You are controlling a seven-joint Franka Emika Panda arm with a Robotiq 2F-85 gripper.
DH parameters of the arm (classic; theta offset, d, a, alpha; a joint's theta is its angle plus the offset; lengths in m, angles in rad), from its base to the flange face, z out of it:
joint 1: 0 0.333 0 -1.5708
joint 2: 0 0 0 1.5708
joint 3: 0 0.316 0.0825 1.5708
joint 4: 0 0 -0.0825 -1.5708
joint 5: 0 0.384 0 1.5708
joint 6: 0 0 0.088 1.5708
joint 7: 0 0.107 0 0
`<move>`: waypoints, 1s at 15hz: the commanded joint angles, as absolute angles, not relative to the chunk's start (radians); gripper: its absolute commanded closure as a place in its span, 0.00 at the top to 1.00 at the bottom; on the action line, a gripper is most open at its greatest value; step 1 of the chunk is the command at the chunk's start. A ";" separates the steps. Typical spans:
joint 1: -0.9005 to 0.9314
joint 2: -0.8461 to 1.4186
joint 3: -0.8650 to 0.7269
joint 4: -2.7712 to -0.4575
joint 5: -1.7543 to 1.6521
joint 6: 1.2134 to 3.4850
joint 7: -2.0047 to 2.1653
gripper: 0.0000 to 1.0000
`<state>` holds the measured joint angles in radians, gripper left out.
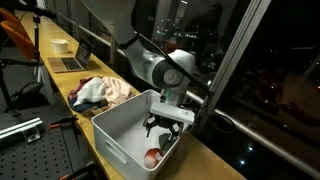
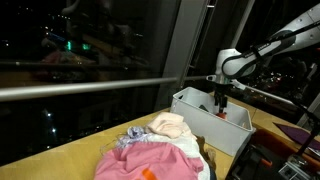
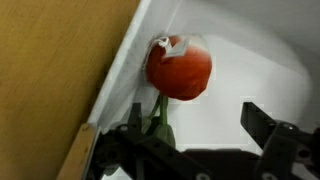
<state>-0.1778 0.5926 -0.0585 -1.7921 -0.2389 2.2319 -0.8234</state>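
- The gripper (image 3: 195, 118) hangs over the white bin (image 1: 115, 115), pointing down into it, its jaws spread wide and holding nothing.
- Just ahead of the jaws, the red round thing (image 3: 180, 70) sits in the bin's corner. I'd guess the smooth plastic walls keep it from rolling. It is matte, with a white scrap on top and a green stalk.
- Beside the bin, soft crumpled clothes (image 1: 100, 92) lie heaped on the wooden counter (image 3: 50, 80).

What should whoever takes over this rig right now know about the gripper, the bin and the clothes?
Gripper: open and empty, low over the white bin.
Red item: lies on the bin floor in a corner, just ahead of the fingers and not touching them.
Clothes pile: on the table beside the bin, away from the gripper.
Done: the red item is in the bin.
Left: the pile lies outside the bin.
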 commanded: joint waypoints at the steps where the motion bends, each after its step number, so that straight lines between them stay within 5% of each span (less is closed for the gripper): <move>1: -0.184 0.638 -0.067 -1.774 -0.274 2.223 -0.827 1.00; 15: -0.158 0.288 -0.081 -2.138 -0.541 2.276 -0.887 1.00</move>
